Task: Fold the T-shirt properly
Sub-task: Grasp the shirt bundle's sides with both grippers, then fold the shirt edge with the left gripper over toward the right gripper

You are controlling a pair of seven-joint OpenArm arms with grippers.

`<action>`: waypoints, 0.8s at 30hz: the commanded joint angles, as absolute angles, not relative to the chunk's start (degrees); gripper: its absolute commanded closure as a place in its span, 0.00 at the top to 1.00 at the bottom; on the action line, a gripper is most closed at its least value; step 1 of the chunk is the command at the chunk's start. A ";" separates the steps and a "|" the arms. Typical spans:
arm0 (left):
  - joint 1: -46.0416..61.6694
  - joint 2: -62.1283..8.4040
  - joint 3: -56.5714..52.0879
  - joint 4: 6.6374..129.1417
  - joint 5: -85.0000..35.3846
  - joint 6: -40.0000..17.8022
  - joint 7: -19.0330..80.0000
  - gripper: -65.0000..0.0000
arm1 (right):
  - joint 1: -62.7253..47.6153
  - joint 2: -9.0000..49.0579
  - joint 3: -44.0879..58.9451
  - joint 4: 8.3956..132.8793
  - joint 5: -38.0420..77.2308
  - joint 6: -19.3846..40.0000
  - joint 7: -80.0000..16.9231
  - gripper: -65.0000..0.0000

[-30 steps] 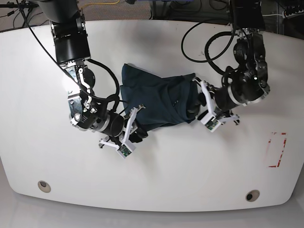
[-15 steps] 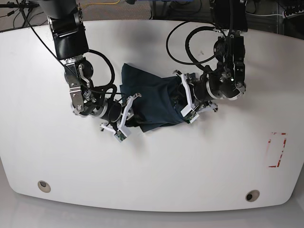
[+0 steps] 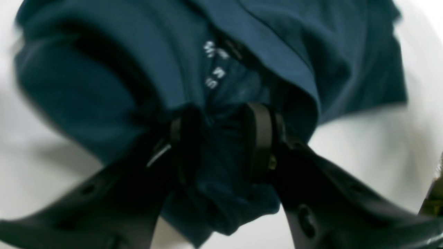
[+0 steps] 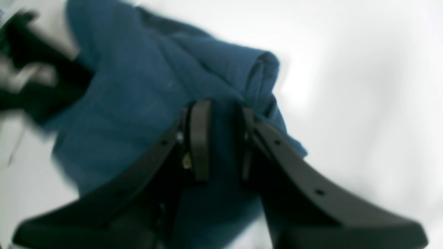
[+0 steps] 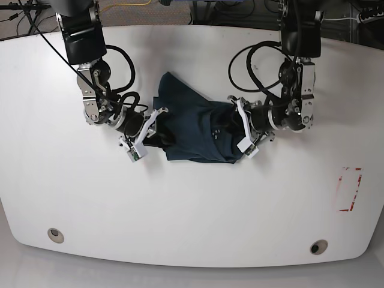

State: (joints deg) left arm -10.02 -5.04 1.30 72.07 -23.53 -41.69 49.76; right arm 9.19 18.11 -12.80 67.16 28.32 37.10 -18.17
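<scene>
**Fold only partly made**

The T-shirt (image 5: 195, 129) lies bunched in the middle of the white table (image 5: 192, 210), between the two arms. The left gripper (image 3: 221, 145) has its jaws closed narrow on a bundle of the cloth; the right gripper (image 4: 218, 138) pinches a rolled edge in the same way. The garment looks gathered, not flat — I judge the neat folding is mostly left to do. No container is in view.
</scene>
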 commanded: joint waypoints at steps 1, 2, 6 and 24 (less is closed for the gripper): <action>-12.44 -7.16 1.19 68.70 -18.68 -40.00 52.70 0.34 | 6.81 19.82 -12.70 69.58 26.15 36.88 -21.32 0.18; -13.41 -7.78 1.27 67.56 -18.59 -40.00 52.18 0.34 | 5.67 20.09 -12.70 70.73 26.15 36.70 -21.41 0.18; -16.84 -9.19 3.91 63.43 -18.59 -40.00 49.89 0.34 | 0.92 20.70 -12.70 76.35 26.24 36.44 -21.85 0.18; -28.70 -6.73 10.51 65.10 -18.95 -40.00 49.80 0.34 | -9.27 14.20 -12.88 96.04 26.24 26.77 -27.47 0.18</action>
State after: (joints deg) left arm -26.20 -6.37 11.73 60.88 -18.28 -40.29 50.11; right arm -10.26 13.74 -13.39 92.99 25.67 26.44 -26.81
